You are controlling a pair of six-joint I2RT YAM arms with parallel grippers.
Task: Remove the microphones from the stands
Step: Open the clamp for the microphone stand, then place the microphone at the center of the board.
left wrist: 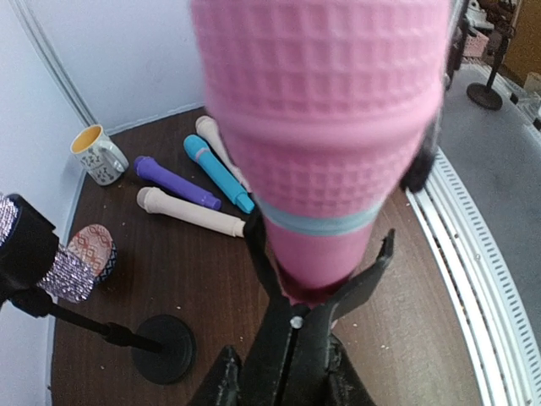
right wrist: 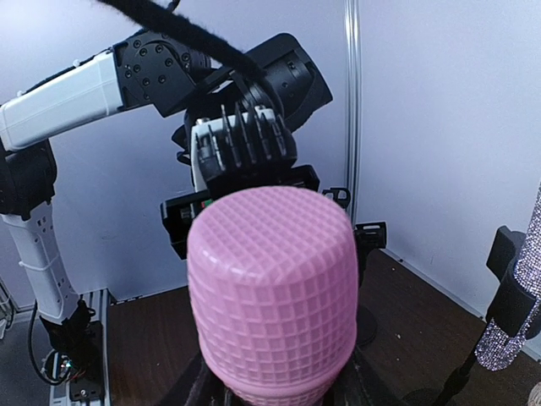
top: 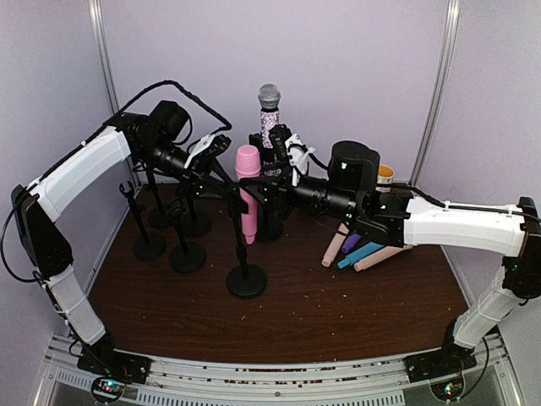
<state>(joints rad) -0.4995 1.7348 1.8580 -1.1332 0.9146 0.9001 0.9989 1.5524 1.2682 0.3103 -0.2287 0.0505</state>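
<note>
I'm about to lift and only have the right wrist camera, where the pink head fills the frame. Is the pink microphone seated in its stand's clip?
Observer: Yes. In the left wrist camera, the pink microphone narrows down into the forked black clip and is seated there.
Operator: Where is that stand's base?
Observer: Overhead, its round base sits on the table, nearer the arms than the other stands.
Operator: Is anything lying off to the right?
Observer: Four loose microphones lie on the table there, with a mug beyond them.
</note>
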